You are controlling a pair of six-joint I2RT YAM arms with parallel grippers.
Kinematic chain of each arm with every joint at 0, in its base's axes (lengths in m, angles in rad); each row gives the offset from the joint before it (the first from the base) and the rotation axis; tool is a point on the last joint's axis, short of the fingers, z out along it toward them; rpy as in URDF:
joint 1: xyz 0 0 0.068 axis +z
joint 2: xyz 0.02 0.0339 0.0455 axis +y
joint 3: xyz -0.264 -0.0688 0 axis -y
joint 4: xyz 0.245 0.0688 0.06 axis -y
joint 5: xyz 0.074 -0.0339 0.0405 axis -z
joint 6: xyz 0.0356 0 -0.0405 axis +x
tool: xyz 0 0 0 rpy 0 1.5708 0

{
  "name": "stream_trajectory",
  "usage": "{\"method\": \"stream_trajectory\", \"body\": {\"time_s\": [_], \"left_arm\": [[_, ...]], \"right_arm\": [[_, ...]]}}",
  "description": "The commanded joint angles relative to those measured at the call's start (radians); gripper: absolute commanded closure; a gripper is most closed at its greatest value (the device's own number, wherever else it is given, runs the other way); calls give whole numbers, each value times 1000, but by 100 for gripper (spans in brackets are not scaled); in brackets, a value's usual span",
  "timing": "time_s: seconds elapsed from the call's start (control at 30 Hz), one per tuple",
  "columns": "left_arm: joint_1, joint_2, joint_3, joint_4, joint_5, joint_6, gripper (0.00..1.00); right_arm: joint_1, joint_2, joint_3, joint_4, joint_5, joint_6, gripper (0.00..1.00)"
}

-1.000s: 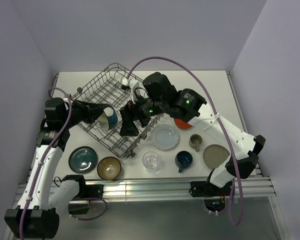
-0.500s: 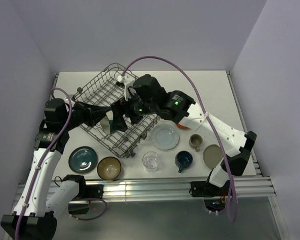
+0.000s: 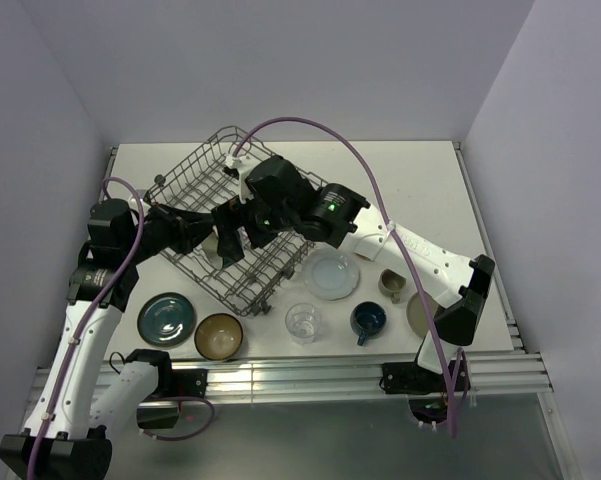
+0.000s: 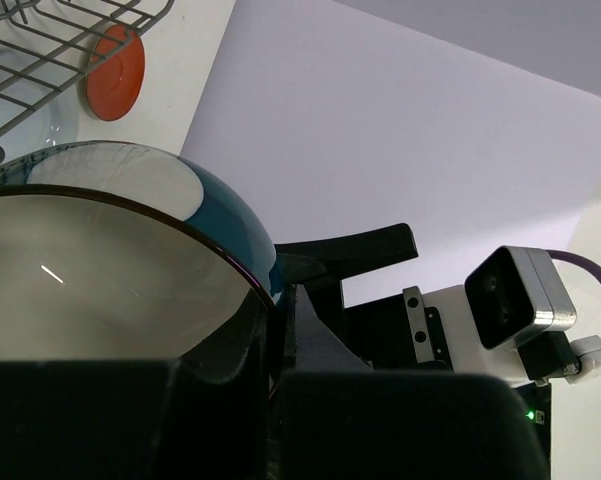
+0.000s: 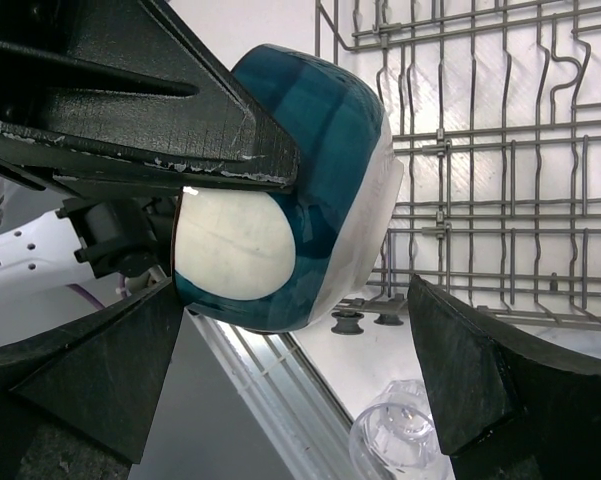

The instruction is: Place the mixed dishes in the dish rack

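We see the left hand clamped shut on the rim of a teal-and-white bowl, holding it tipped on its side over the near-left part of the dish rack. Its pale inside faces back toward the left arm. We cannot tell whether the bowl touches the wires. The right hand stands wide, its two fingers well apart on either side of the bowl, and it grips nothing. The rack sits at an angle on the far left of the counter. In front of the rack lie a teal plate and a gold-brown bowl just beside it, then a clear glass and a dark blue cup. A pale plate lies near the rack's right corner. From the left wrist we also make out a red-orange plate flat on the counter just past the rack's edge
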Motion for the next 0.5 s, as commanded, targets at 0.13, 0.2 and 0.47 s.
{"method": "stream_trajectory", "body": {"time_s": [0.13,0.2,0.47], "left_arm": [[-10,-30,70,79,11,-28,100],[-10,-28,73,81,11,-25,100],[-11,-39,56,93,13,-27,100]], "right_arm": [[2,-22,-5,88,-16,34,0],[2,-19,-1,88,-22,39,0],[3,-26,-27,120,-62,64,7]]}}
